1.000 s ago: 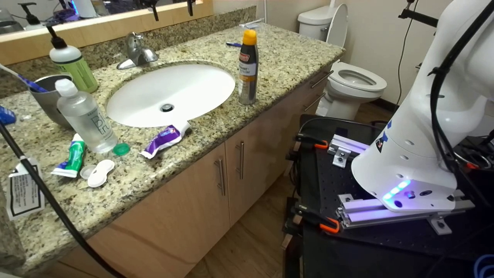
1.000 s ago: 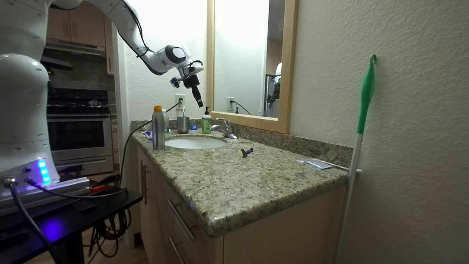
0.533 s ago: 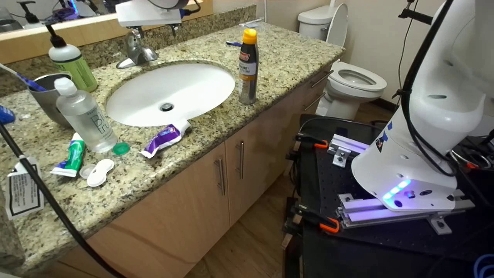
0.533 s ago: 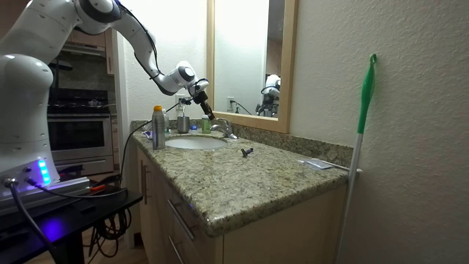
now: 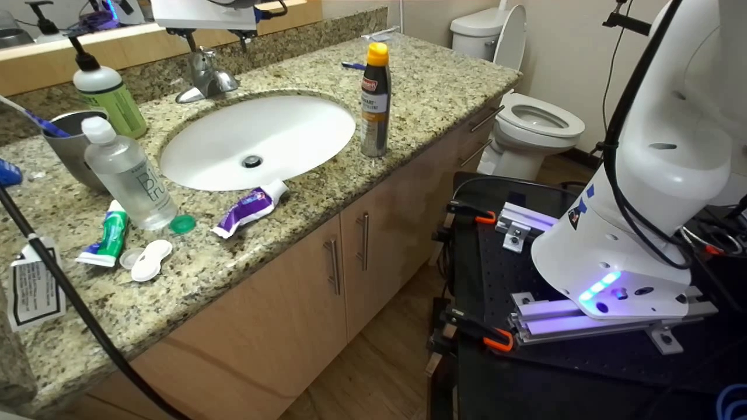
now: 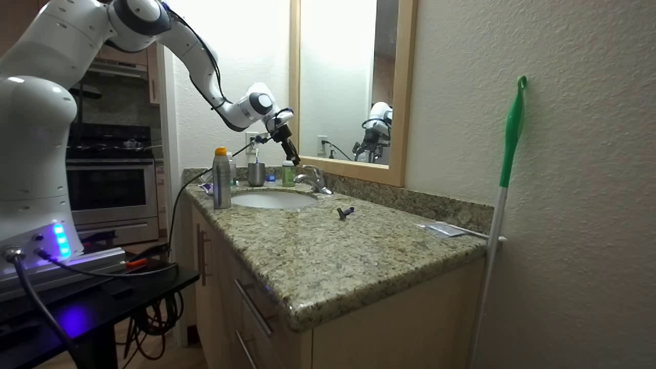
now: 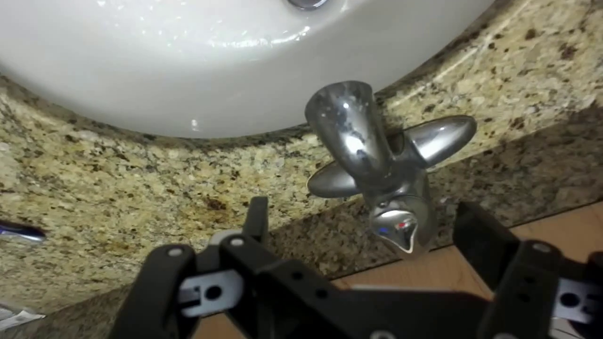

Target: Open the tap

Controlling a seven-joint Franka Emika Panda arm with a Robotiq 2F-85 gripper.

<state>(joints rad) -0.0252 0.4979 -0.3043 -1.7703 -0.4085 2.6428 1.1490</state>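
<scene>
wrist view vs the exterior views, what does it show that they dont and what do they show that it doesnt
Only the wrist view: a small red mark and blue mark on the handle of the tap.

Only the exterior views: both show the orange-capped spray can, the pump bottle and the metal cup.

Shared: the tap, the white basin, the speckled counter and the gripper, which the wrist view shows open.

I count remotely: tap (image 7: 386, 176), one; basin (image 5: 292, 134), one; gripper (image 7: 363, 212), one; spray can (image 5: 374, 111), one; cup (image 5: 69, 150), one; tubes (image 5: 248, 210), two; toilet (image 5: 532, 141), one.
</scene>
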